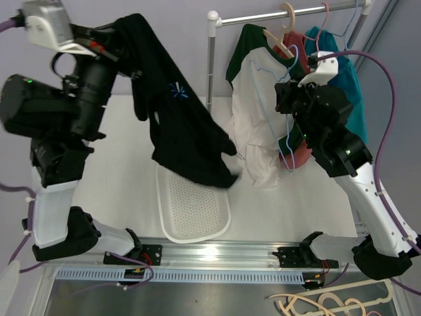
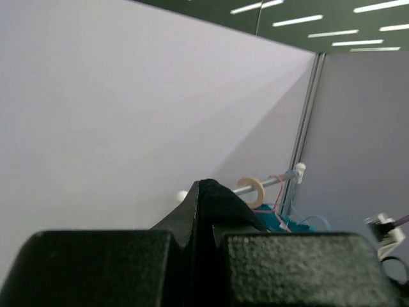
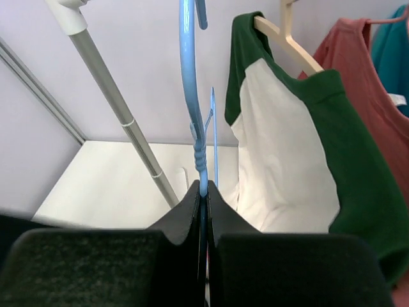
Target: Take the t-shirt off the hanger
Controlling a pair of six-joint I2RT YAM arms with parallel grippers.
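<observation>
My left gripper [image 1: 120, 27] is raised high at the upper left and is shut on a black t-shirt [image 1: 181, 125], which hangs from it clear of the table; its dark cloth [image 2: 220, 204] bulges between my fingers in the left wrist view. My right gripper [image 1: 284, 99] is shut on a light blue wire hanger [image 1: 287, 141], bare of cloth, held in front of the rack. In the right wrist view the blue hanger [image 3: 192, 96] rises straight up from my closed fingertips [image 3: 203, 188].
A clothes rack [image 1: 214, 59] stands at the back with a green-and-white shirt [image 1: 253, 118] on a wooden hanger, a red shirt [image 1: 299, 52] and a teal shirt [image 1: 348, 79]. A white perforated tray [image 1: 192, 207] lies on the table under the black shirt's hem. Loose hangers lie at the bottom right [image 1: 329, 304].
</observation>
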